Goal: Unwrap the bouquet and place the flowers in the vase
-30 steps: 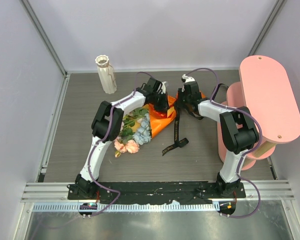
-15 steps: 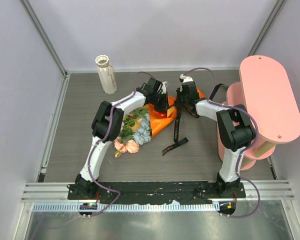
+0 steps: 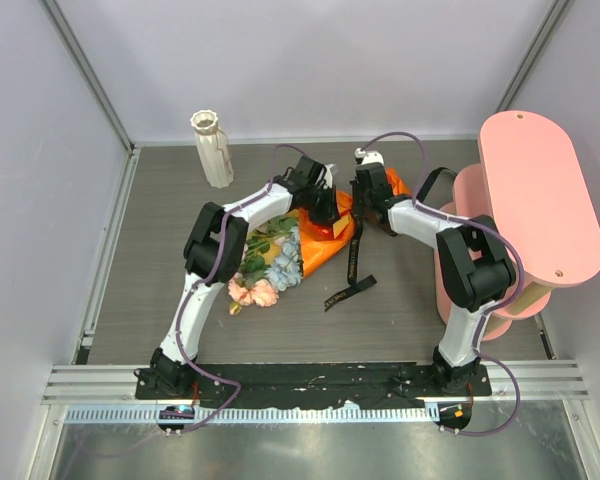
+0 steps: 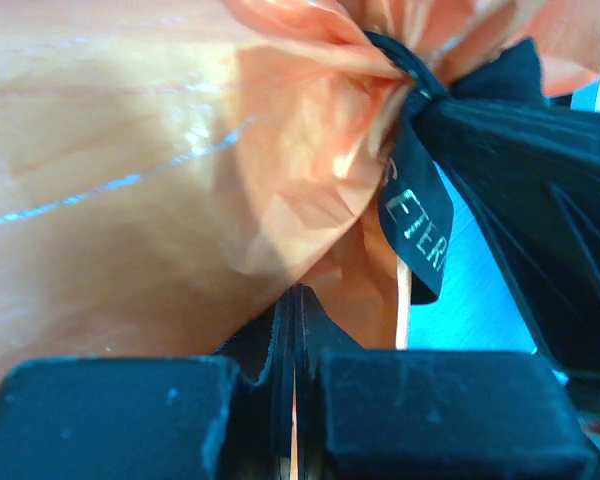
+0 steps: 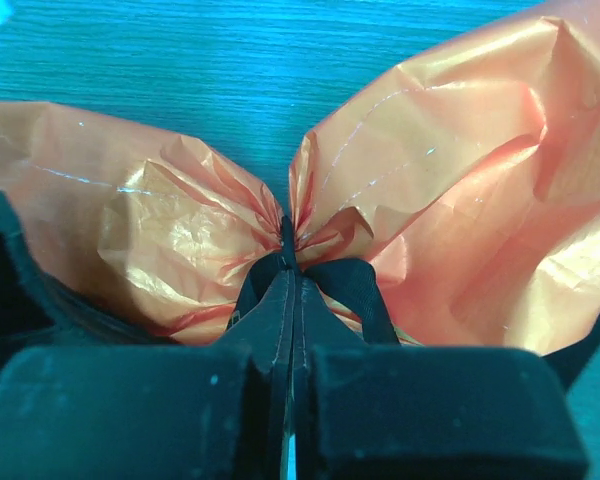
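The bouquet lies on the table with its orange paper cone pointing to the far right. Its flowers spread toward the near left. A black ribbon ties the cone's neck, and its tail trails toward me. My left gripper is shut on the orange paper just left of the tie. My right gripper is shut on the black ribbon at the knot, with crumpled paper bulging on both sides. The cream ribbed vase stands upright at the far left.
A tall pink oval shelf stand fills the right side, close behind my right arm. Grey walls enclose the table on three sides, and a metal rail runs along the near edge.
My right gripper has shut on the ribbon knot and its wrist has edged slightly left. The ribbon tail has shifted a little. The left arm is still.
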`<state>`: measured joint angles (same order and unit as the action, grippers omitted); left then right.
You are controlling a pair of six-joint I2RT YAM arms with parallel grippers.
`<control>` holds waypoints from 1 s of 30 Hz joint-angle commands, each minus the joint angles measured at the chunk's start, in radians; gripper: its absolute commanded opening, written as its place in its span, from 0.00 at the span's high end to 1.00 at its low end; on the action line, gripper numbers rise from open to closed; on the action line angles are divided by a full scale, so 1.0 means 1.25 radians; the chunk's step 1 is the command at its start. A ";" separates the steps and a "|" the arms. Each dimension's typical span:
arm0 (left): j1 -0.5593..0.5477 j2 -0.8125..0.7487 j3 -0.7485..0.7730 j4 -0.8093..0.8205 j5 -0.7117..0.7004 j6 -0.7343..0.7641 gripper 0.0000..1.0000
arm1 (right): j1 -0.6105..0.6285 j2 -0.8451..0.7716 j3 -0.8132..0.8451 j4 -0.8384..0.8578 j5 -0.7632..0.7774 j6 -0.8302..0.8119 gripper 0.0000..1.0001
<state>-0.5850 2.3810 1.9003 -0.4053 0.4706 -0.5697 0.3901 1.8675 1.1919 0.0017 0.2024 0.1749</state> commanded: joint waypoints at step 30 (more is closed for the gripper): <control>0.011 -0.022 -0.026 0.000 0.037 0.003 1.00 | 0.007 -0.068 0.037 -0.104 -0.014 0.059 0.99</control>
<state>-0.5846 2.3550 1.8748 -0.3737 0.5423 -0.5900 0.3847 1.7401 1.2064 -0.1810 0.1940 0.2886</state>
